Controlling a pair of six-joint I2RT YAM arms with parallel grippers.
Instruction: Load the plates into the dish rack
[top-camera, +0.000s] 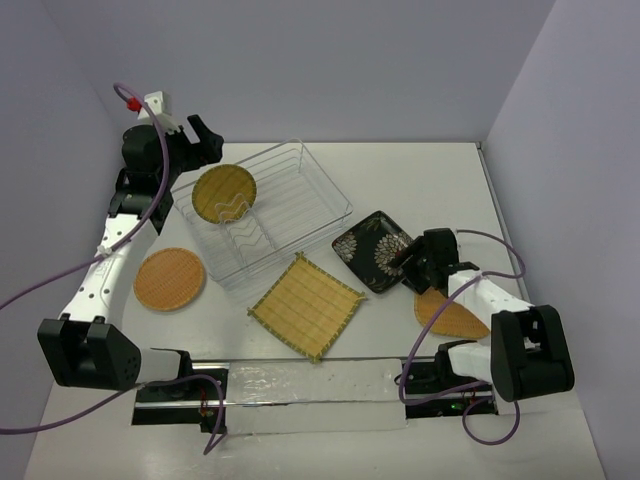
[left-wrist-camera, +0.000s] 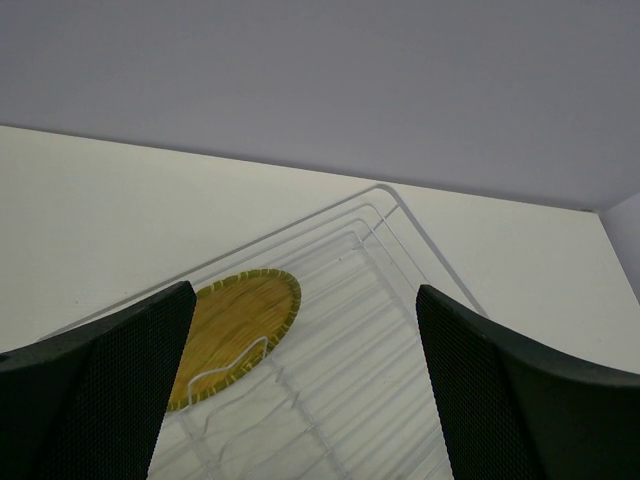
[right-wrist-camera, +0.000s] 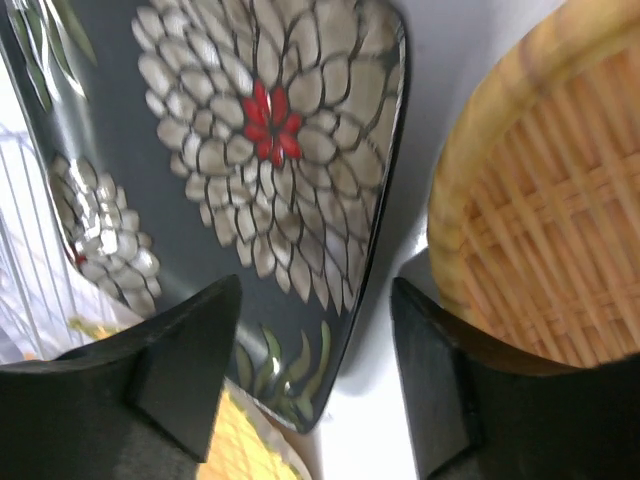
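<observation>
black square plate with white flowers (top-camera: 372, 250): flat on the tabletop (top-camera: 420, 180), right of the silver wire dish rack (top-camera: 325, 195), nearest the right pincer (right-wrist-camera: 315, 330). its near rim sits between jaws standing apart, unclamped. left pincer (left-wrist-camera: 305, 300) gapes wide by the rack.

From the top view, the right arm (top-camera: 500, 305) covers much of the orange woven plate (top-camera: 445, 318), and the right tool (top-camera: 408, 262) hides a corner of the black flowered plate (top-camera: 372, 248). In the left wrist view, a finger (left-wrist-camera: 110, 390) of the left tool (left-wrist-camera: 303, 300) masks part of the round woven plate (left-wrist-camera: 245, 310). The dish rack (left-wrist-camera: 345, 340) runs off the bottom edge.
</observation>
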